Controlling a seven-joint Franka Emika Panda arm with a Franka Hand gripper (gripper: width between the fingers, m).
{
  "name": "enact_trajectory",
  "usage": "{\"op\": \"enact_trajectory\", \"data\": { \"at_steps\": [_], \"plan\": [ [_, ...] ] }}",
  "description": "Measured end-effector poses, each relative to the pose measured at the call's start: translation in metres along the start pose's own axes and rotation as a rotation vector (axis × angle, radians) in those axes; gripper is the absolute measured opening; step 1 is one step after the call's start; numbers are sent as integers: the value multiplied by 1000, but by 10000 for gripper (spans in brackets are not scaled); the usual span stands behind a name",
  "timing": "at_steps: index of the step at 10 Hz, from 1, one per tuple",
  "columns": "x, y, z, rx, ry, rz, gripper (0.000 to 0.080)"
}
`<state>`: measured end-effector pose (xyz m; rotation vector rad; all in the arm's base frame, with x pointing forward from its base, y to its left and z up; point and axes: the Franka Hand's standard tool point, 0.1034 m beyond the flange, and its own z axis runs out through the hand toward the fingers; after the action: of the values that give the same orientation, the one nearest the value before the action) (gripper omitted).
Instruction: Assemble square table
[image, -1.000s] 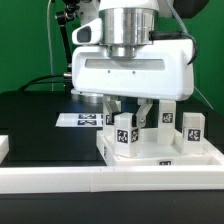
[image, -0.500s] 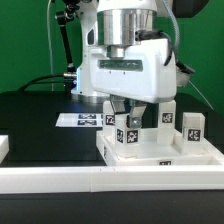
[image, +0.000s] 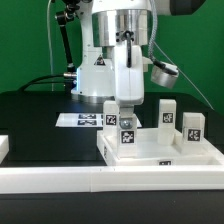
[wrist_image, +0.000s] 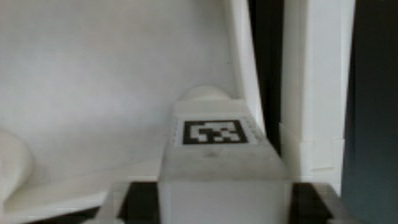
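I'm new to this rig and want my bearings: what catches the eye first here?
The big white gripper dominates the middle of the exterior view, reaching down onto a tagged white leg standing on the white square tabletop. Three more tagged legs stand on that slab, and the marker board lies on the black table toward the exterior view's left.

The black table (image: 30, 115) carries the square table (image: 160, 152) and marker board (image: 78, 120).
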<state>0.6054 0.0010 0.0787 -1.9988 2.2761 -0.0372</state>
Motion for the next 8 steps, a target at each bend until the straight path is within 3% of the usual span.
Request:
{"op": "enact_trajectory", "data": {
  "at_steps": [4,6,7,8],
  "plan": [
    [0,0,0,1,0,-35,296],
    [-1,-1,-1,1,1,-252,617],
    [-2,-2,-1,1,1,-375,617],
    [-2,-3,-1,18,5,-507,640]
  ]
}}
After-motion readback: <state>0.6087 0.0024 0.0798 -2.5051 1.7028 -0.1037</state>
